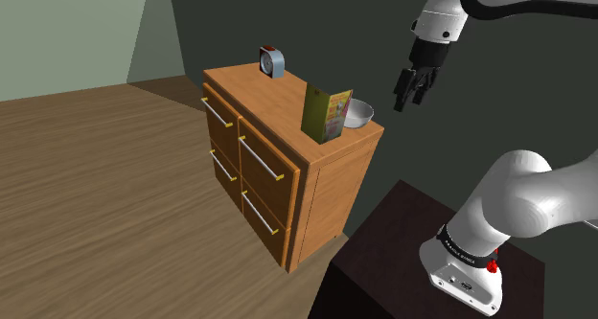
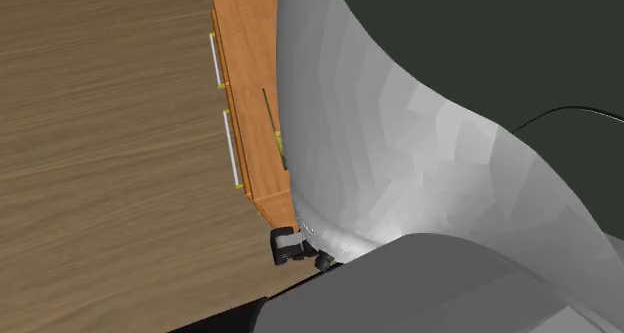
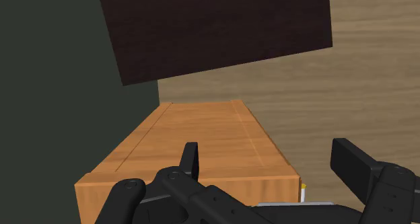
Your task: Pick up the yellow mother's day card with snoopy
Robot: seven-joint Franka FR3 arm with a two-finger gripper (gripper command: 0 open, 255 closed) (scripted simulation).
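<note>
The card [image 1: 328, 116] stands upright on the near corner of a wooden dresser top [image 1: 268, 92]; it has a yellow printed face and a dark green side. In the second exterior view the card [image 2: 274, 131] appears edge-on as a thin line on the dresser [image 2: 250, 91]. My black gripper [image 1: 414, 89] hangs in the air off the dresser's end, to the shoulder view's right of the card and a little above it, apart from it. In the wrist view the gripper [image 3: 266, 150] is open with nothing between its fingers, looking down the dresser's side panel [image 3: 195, 145].
A grey bowl [image 1: 358, 114] sits just behind the card, between it and the gripper. A small clock [image 1: 271, 61] stands at the dresser's far end. The dark stand [image 1: 402, 260] is below the gripper. My white arm [image 2: 420, 161] blocks much of the second exterior view.
</note>
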